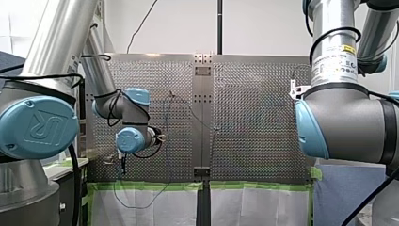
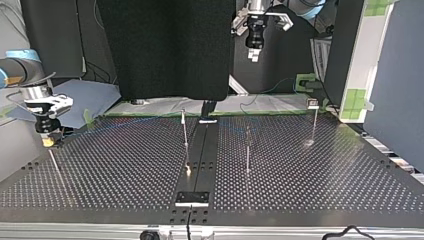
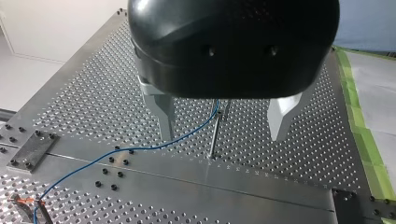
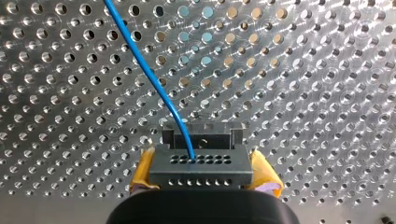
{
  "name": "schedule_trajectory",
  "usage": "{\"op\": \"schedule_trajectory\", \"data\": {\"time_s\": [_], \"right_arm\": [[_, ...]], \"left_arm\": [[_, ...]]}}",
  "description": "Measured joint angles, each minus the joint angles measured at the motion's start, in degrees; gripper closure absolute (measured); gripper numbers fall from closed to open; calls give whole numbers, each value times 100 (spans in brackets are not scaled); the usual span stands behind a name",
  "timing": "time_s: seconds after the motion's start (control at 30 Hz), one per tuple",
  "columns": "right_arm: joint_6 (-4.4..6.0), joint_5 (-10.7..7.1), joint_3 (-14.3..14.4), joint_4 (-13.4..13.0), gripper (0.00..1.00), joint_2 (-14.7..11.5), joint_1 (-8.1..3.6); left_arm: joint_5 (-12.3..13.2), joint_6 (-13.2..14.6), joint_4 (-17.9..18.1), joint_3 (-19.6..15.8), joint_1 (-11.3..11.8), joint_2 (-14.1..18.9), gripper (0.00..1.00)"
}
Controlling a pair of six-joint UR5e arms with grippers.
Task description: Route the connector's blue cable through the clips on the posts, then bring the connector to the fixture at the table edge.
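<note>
Our right gripper (image 4: 201, 175) is clenched on the connector (image 4: 201, 163), a dark grey rectangular block with 2 rows of small round holes, pinched between 2 yellow pads (image 4: 141, 170). The thin, glossy blue cable (image 4: 154, 79) leaves its upper row and runs ahead over the perforated metal table (image 4: 303, 70). Our left gripper (image 3: 222, 135) hangs released, its 2 tapered metal fingers (image 3: 163, 116) apart. Below and between them stands a slim post (image 3: 214, 137), and the cable reaches its top.

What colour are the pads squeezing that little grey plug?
Yellow. The pads show best in the right wrist view.
</note>
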Motion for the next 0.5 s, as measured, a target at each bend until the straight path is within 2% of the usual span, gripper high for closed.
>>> {"op": "schedule_trajectory", "data": {"time_s": [0.5], "right_arm": [[-19, 79, -105, 89, 78, 79, 45]], "left_arm": [[2, 0, -1, 29, 0, 0, 2]]}}
